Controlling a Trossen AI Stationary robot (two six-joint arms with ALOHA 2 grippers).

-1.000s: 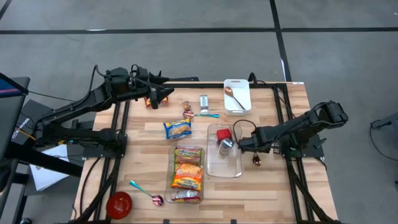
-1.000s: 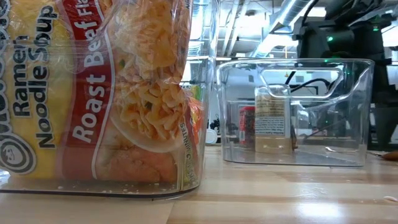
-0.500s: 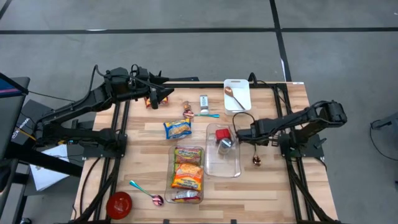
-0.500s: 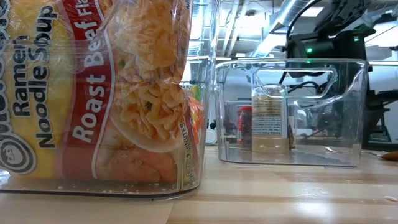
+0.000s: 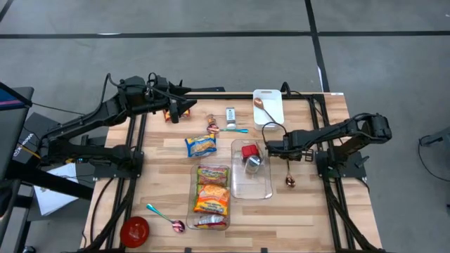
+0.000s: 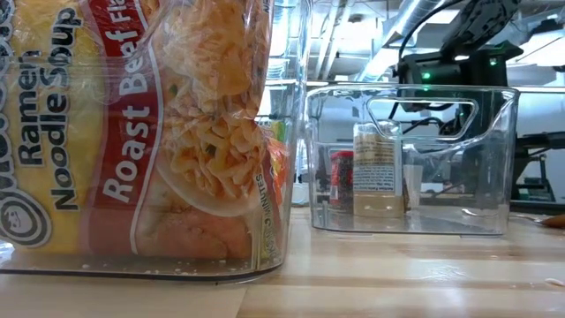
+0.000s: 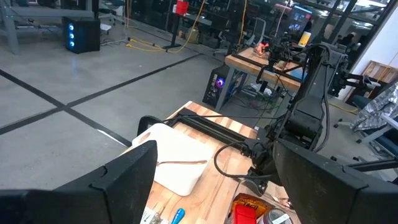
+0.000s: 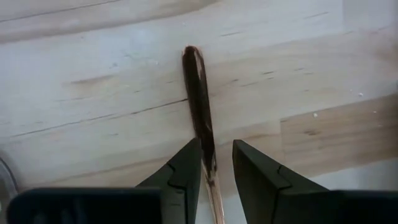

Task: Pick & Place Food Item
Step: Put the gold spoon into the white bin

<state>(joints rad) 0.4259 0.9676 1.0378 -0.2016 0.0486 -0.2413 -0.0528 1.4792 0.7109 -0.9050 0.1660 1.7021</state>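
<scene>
Holding your right hand part open above a thin copper spoon handle on the tabletop, clear bin at its nine o'clock, left hand spread wide, idle.

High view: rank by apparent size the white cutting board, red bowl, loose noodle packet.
1. White cutting board: largest.
2. Red bowl and loose noodle packet: look about alike, so unranked.
</scene>
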